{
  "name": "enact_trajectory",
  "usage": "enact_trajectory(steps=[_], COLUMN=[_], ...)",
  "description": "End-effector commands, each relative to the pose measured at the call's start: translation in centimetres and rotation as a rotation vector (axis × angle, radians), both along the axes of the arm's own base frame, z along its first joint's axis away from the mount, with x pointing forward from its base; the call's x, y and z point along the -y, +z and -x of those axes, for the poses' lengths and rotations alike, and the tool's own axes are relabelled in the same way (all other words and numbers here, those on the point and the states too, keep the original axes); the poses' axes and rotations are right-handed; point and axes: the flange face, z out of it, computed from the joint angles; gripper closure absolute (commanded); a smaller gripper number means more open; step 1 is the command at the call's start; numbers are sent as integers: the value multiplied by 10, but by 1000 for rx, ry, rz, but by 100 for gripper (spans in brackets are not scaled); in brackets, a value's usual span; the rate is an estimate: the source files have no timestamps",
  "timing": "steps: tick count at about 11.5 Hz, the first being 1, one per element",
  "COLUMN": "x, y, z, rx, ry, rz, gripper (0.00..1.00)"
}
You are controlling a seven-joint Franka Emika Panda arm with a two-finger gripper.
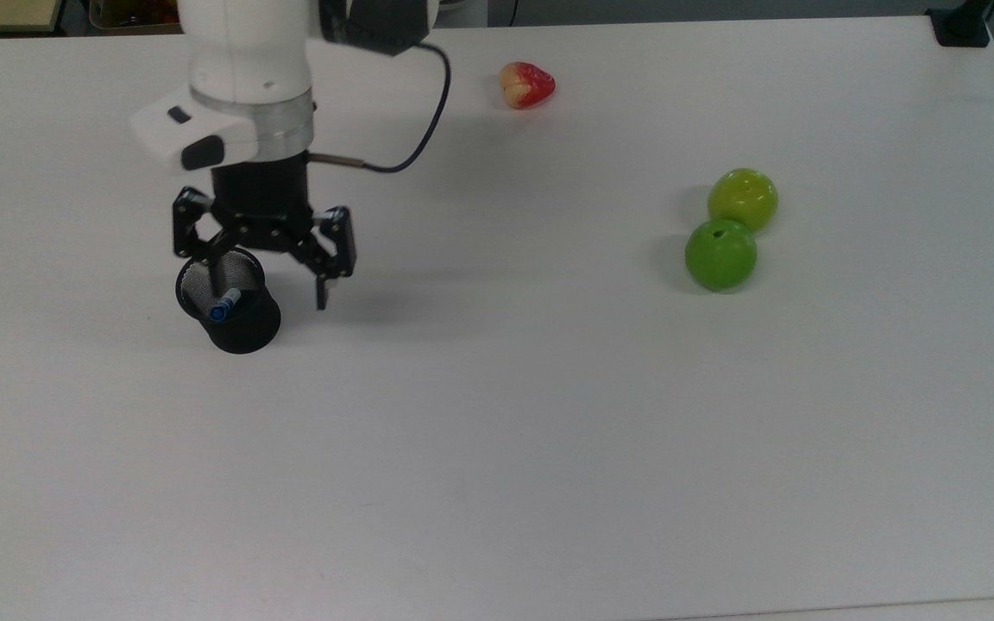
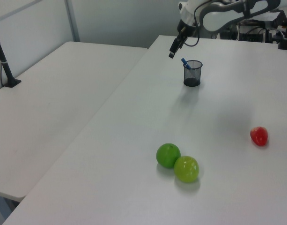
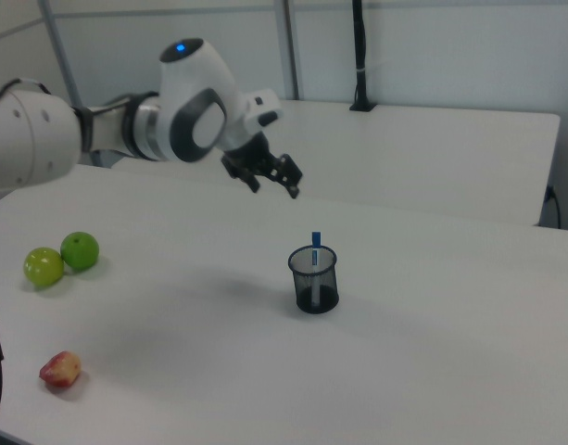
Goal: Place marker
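Jaws spread above round black mesh cup [image 1: 234, 310] holding slim marker [image 1: 223, 307]

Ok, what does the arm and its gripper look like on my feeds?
The arm is glossy white with dark grey joint panels and a blue light on top. A silver ring meets the black linkage-style gripper. A dark cable loops beside the wrist.

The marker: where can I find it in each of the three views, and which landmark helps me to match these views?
Top view: the marker stands in the black mesh cup at the top view's left, its blue end up.
Left view: the marker leans out of the cup at the upper middle.
Right view: the marker sticks up from the cup near the centre.
Shared landmark: the black mesh cup.
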Motion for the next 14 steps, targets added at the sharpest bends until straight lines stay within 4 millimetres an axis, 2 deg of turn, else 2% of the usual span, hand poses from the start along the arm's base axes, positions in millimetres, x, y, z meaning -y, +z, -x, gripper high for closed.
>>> enact_trajectory(steps=[1, 2, 4, 6, 8, 11, 14], x=[-55, -64, -95, -104, -107, -104, -94], y=[38, 48, 79, 100, 129, 145, 144], z=[37, 47, 84, 110, 144, 164, 163], rx=[-159, -193, -307, -377, -440, -471, -477], ry=[65, 64, 73, 79, 76, 67, 51], rz=[43, 44, 54, 59, 60, 44, 2], gripper=[0, 0, 0, 0, 0, 0, 0])
